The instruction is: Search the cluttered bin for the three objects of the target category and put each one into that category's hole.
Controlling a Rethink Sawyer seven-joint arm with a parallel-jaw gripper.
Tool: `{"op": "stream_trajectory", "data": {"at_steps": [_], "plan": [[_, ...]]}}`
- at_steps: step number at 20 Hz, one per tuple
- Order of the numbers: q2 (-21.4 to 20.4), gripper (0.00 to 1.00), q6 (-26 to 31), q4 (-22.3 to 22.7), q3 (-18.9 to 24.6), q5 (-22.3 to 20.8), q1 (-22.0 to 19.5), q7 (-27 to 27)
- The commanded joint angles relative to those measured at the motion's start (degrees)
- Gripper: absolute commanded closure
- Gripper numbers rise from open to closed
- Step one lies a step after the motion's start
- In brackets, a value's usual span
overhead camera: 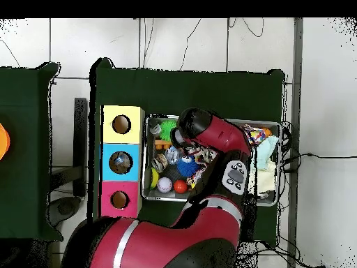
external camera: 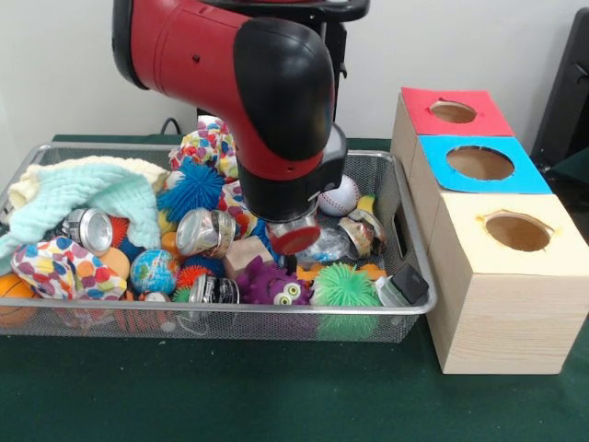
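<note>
A wire-mesh bin (external camera: 408, 241) is packed with toys: a blue spiky ball (external camera: 190, 187), a green spiky ball (external camera: 345, 285), a baseball (external camera: 339, 196), a globe ball (external camera: 154, 271), a purple monster (external camera: 274, 284) and metal cans (external camera: 204, 231). To its right stand three wooden boxes with holes: red-topped (external camera: 453, 111), blue-topped (external camera: 479, 163) and cream-topped (external camera: 517, 231). My gripper (external camera: 296, 235) hangs low over the bin's middle, just above the clutter, mostly hidden under the wrist. From overhead, the arm (overhead camera: 209, 136) covers the bin's centre and hides the gripper.
A pale green and cream towel (external camera: 83, 193) fills the bin's left end, with a crumpled polka-dot cloth (external camera: 55, 267) in front of it. The boxes stand tight against the bin's right wall. A green cloth (external camera: 230, 387) covers the table.
</note>
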Motion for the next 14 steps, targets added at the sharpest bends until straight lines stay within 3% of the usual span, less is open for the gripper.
{"op": "stream_trajectory", "data": {"at_steps": [1,14], "plan": [[0.8,0.0,-2.3,-1.2,6.6,-3.8,-1.1,-2.5],[-3.6,0.0,3.4,-1.6,6.0,-3.4,1.6,1.6]]}}
